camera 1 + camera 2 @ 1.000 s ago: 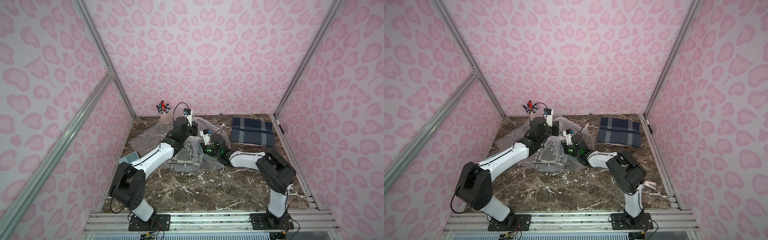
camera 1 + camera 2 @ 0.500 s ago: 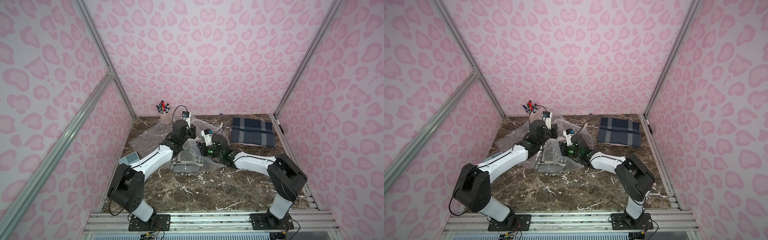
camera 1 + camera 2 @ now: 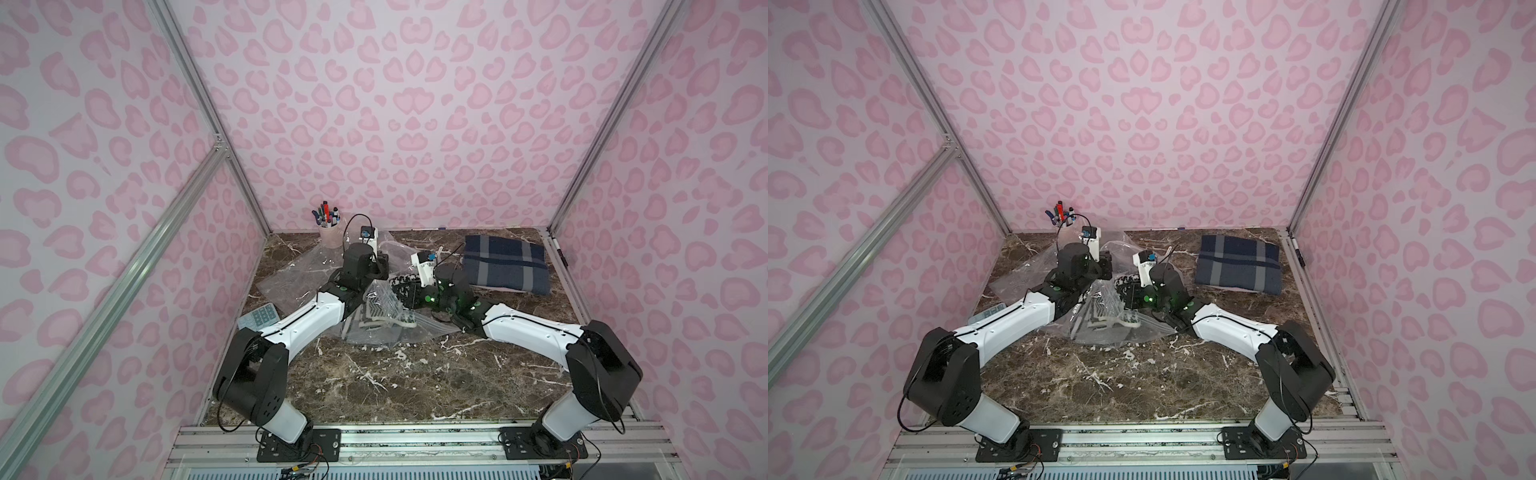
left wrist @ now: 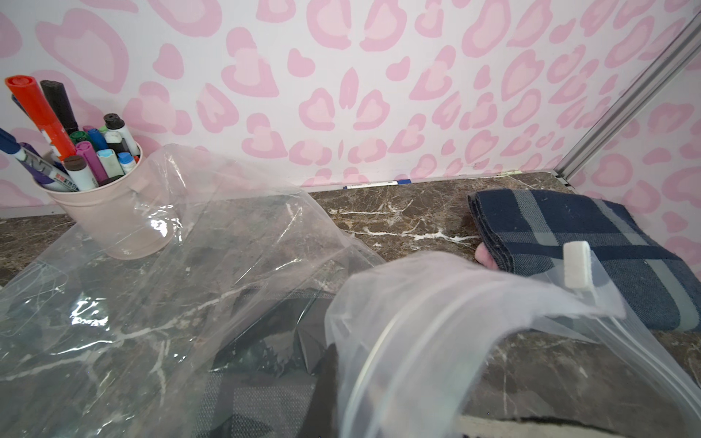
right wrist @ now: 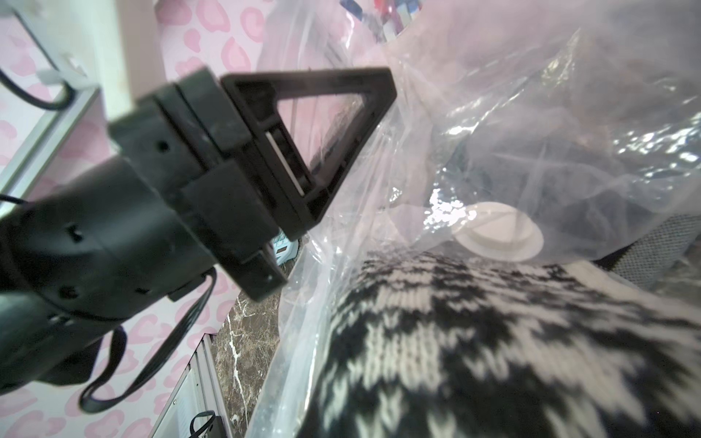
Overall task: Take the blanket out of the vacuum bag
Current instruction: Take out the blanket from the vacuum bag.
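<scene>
The vacuum bag (image 3: 388, 332) lies crumpled mid-table in both top views, its clear plastic (image 3: 1115, 330) around a black-and-white knit blanket (image 3: 378, 309). My left gripper (image 3: 380, 270) is shut on the bag's raised rim (image 4: 417, 322); the right wrist view shows this left gripper (image 5: 379, 94) pinching the plastic. My right gripper (image 3: 409, 291) is at the bag's mouth, shut on the blanket's lifted end (image 3: 1125, 282). Its jaws are hidden under the knit (image 5: 474, 341). The bag's white valve disc (image 5: 497, 235) shows just beyond it.
A folded navy plaid blanket (image 3: 505, 264) lies at the back right. A second clear bag (image 4: 151, 284) is spread at the back left beside a cup of markers (image 4: 110, 204). A calculator (image 3: 261, 316) sits at the left edge.
The right arm's elbow has swung out to the right and toward the front, while its gripper stays at the bag's mouth. The left arm has hardly moved.
</scene>
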Action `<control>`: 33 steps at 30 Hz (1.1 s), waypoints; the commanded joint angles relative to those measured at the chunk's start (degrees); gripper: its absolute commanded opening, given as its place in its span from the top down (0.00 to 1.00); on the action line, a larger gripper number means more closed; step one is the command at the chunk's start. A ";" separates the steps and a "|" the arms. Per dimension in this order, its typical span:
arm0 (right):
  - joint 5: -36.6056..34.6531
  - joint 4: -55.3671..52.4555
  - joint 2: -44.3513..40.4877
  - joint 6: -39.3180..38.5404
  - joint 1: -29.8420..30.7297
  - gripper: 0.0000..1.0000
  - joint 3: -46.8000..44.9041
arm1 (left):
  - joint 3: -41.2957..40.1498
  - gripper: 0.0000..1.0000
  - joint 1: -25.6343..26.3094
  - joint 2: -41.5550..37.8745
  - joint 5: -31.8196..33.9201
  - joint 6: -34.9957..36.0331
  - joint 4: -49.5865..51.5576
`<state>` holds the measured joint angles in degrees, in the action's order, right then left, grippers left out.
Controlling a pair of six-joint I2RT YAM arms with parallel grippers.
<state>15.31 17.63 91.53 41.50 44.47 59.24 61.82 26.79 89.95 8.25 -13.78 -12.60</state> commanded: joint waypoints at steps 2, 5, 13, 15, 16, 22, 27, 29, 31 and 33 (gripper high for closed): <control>-0.91 1.57 -1.74 -1.46 -1.36 1.00 -0.24 | -0.36 0.96 -0.29 -0.34 0.58 -0.21 1.35; -0.66 1.80 -3.71 -0.68 -2.93 1.00 -1.92 | -1.15 0.96 -0.40 -0.53 0.87 -0.52 1.20; 0.22 -0.27 -7.91 -0.27 -5.97 1.00 -2.20 | -2.91 0.96 -0.99 -0.30 1.62 -1.59 0.52; 1.67 0.38 -9.11 0.73 -6.62 1.00 -2.20 | -3.52 0.96 -1.07 -0.38 1.94 -1.79 0.22; 1.86 0.28 -9.82 1.03 -6.76 1.00 -1.97 | -3.79 0.96 -1.16 -0.28 2.03 -1.86 0.04; 1.13 -3.75 -13.74 -0.22 -8.23 1.00 0.08 | -3.99 0.96 -1.80 -0.10 1.86 -2.39 0.03; 0.77 -6.20 -17.49 -0.28 -11.20 1.00 -1.44 | -4.11 0.96 -2.13 -0.63 2.20 -2.48 0.09; 0.53 -6.80 -19.34 -0.19 -12.60 1.00 -2.58 | -4.25 0.96 -2.31 -0.78 2.37 -2.61 0.12; -0.24 -7.60 -21.42 -0.31 -14.16 1.00 -3.88 | -4.04 0.96 -2.52 -0.67 3.45 -3.32 1.02; -1.11 -8.32 -23.50 -0.36 -15.93 1.00 -5.15 | -2.59 0.96 -3.02 0.14 6.12 -5.25 4.19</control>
<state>15.92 9.17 69.97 41.74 29.85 54.87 58.04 24.27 89.69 10.72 -16.91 -11.62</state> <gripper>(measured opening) 0.102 0.048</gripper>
